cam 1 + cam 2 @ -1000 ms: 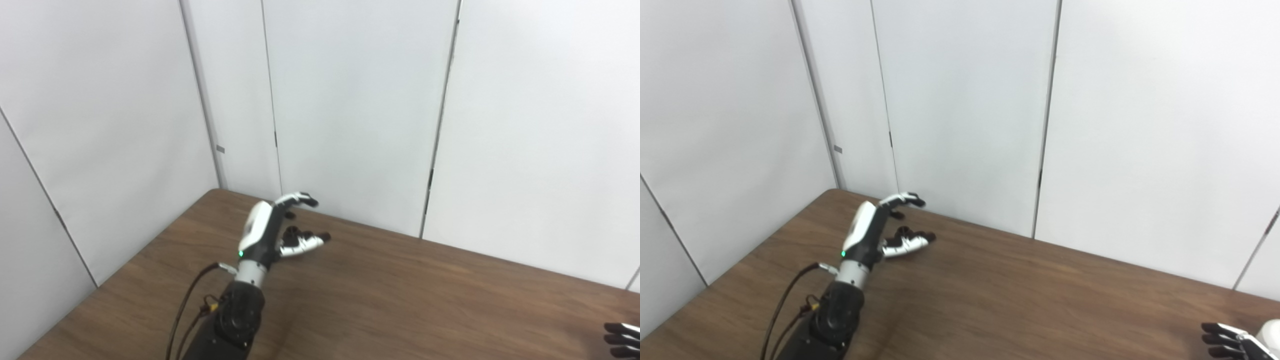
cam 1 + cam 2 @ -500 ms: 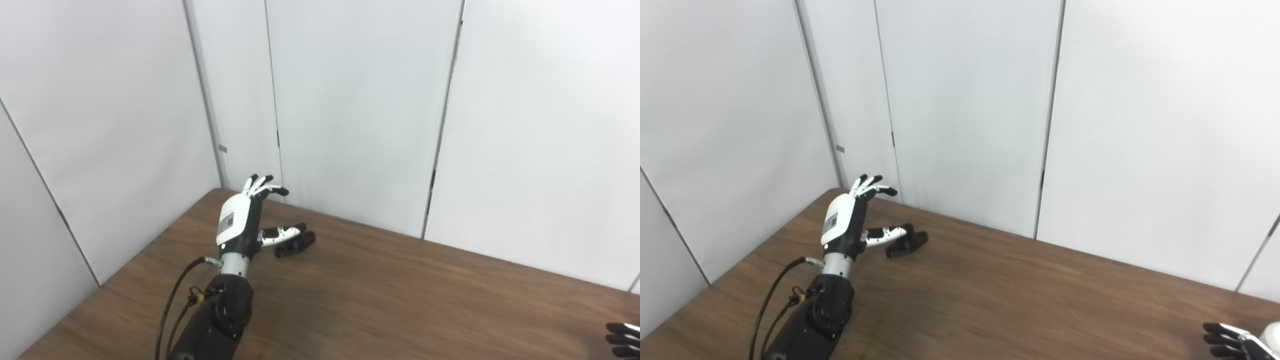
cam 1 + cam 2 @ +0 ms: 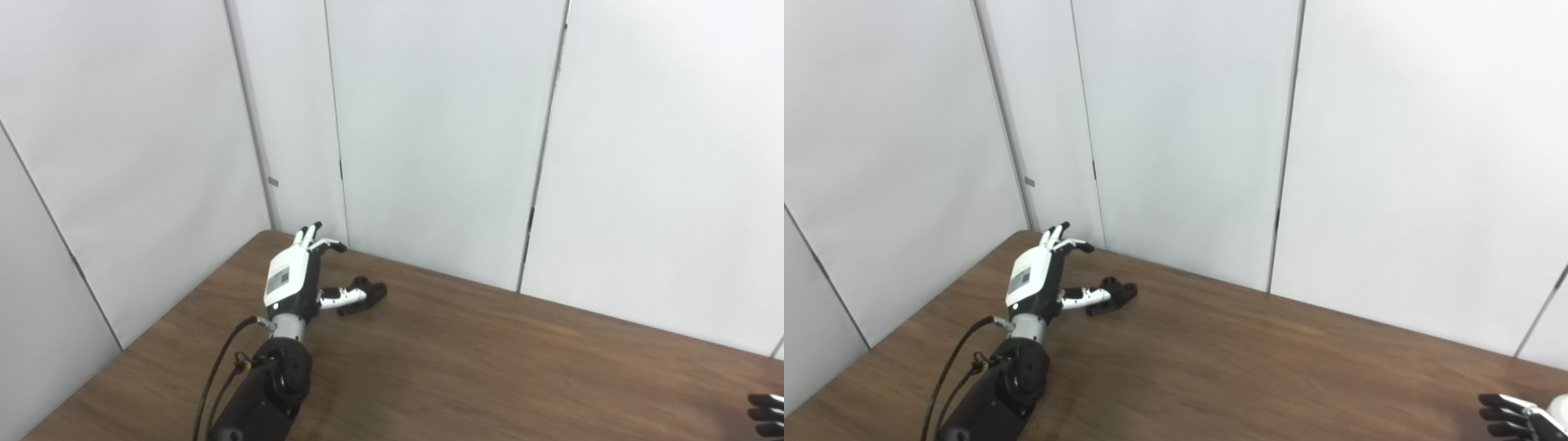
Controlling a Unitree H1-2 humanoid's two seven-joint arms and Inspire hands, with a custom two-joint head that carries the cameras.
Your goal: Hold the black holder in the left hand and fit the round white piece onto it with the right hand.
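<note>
Behind the far and left edges of the brown wood-grain worktop [image 3: 490, 367] stand pale grey wall panels [image 3: 429, 122], meeting just past the far left corner, with dark vertical seams between them. Most of the worktop's surface lies bare between its left and right sides. Rising from the near left edge, the dark forearm [image 3: 263, 398] of the left arm reaches toward the far left corner, and a black cable [image 3: 214, 367] loops along its left side up to the wrist. At its end the left hand [image 3: 293, 278] is released, its back turned up, its fingers [image 3: 1058, 236] stretched and spread toward the wall, and it holds nothing. Its thumb [image 3: 340, 296] points rightward along the worktop toward the black holder [image 3: 363, 295], which lies flat on the wood near the far left corner, just right of the hand; the thumb tip overlaps the holder's left end in both views, and whether the two touch cannot be told. Nothing else stands between the holder and the open middle of the worktop. At the near right corner only the dark fingertips of the right hand [image 3: 1513, 415] show at the picture's edge, too little to tell its grasp. Beside them a small rounded white shape [image 3: 1560, 405] is cut off by the frame, and what it is cannot be told.
</note>
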